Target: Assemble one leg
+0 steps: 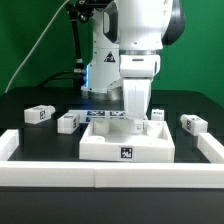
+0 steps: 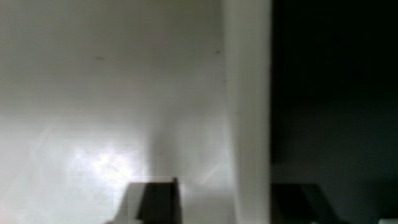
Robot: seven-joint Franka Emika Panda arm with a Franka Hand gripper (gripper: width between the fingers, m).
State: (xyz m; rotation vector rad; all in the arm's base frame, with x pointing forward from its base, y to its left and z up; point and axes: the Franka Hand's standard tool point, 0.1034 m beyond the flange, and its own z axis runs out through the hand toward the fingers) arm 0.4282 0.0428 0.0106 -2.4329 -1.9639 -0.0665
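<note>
The large flat white square piece with a raised rim (image 1: 128, 140) lies in the middle of the table. My gripper (image 1: 135, 118) is down at its far rim. In the wrist view the rim (image 2: 246, 90) runs between my two dark fingertips (image 2: 153, 203), with the piece's white face on one side and the dark table on the other. The jaws stand apart astride the rim, with a small gap on the inner side. Several small white legs with tags lie loose: two on the exterior view's left (image 1: 38, 114) (image 1: 67, 122) and two on its right (image 1: 158, 114) (image 1: 193, 124).
A white wall (image 1: 110, 176) runs along the table's front and up both sides (image 1: 10, 143). The arm's base and cables stand at the back.
</note>
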